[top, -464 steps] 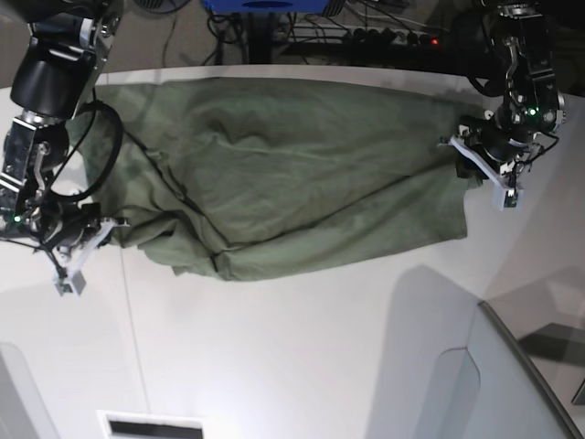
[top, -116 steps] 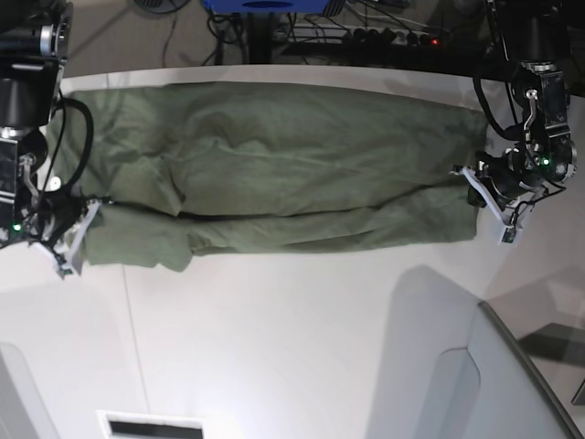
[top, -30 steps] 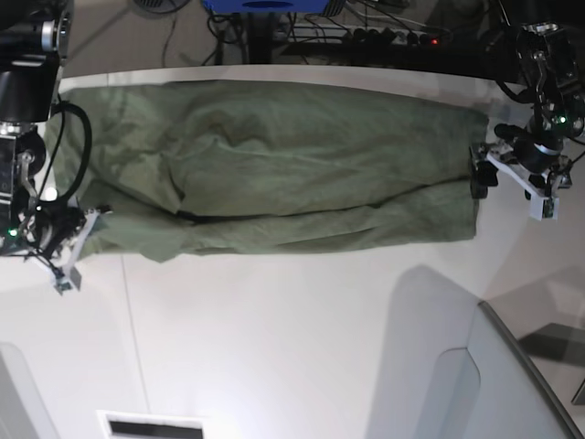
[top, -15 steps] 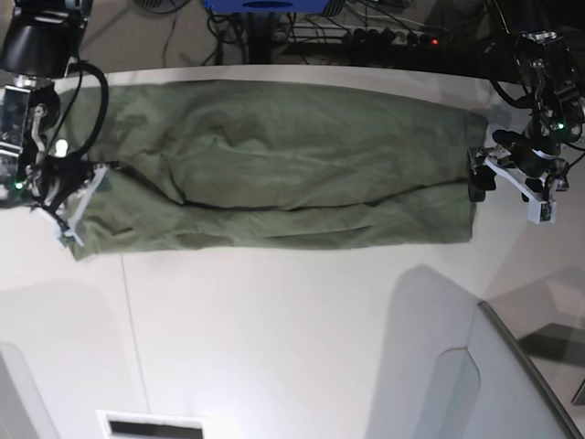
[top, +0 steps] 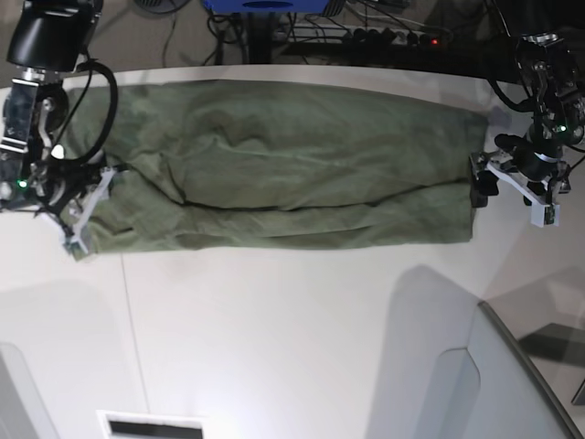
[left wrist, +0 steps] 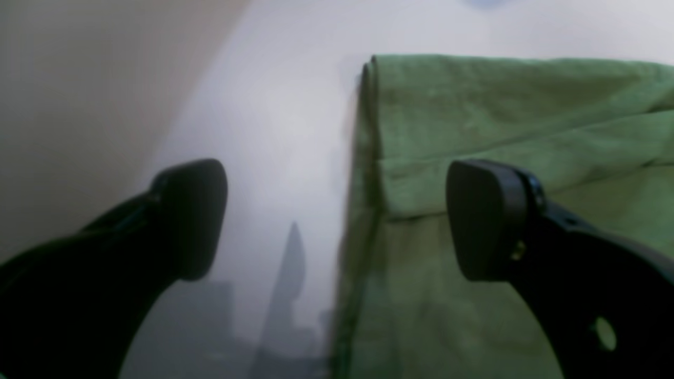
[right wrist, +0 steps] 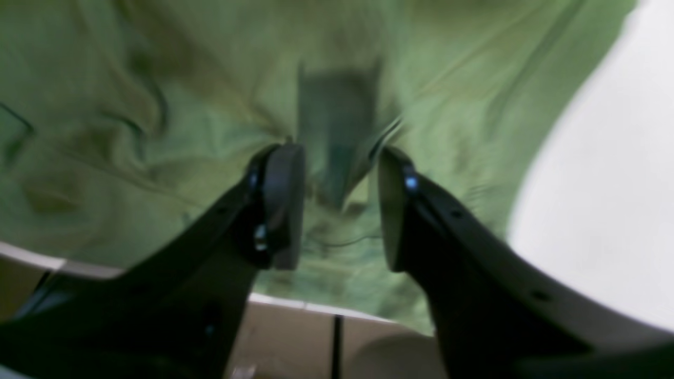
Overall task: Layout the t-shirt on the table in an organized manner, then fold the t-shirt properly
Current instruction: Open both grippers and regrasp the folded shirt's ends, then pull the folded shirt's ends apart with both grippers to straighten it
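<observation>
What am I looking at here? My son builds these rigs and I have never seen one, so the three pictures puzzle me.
It is a robot with two arms. One picture looks down from above; the other two come from cameras on the wrists, looking out between each gripper's two black fingers. On the white table lies an olive-green t-shirt, stretched into a long band. The left gripper stands wide open beside the shirt's end, holding nothing. The right gripper is at the other end, its fingers parted over the cloth; I cannot tell whether any cloth is caught.
</observation>
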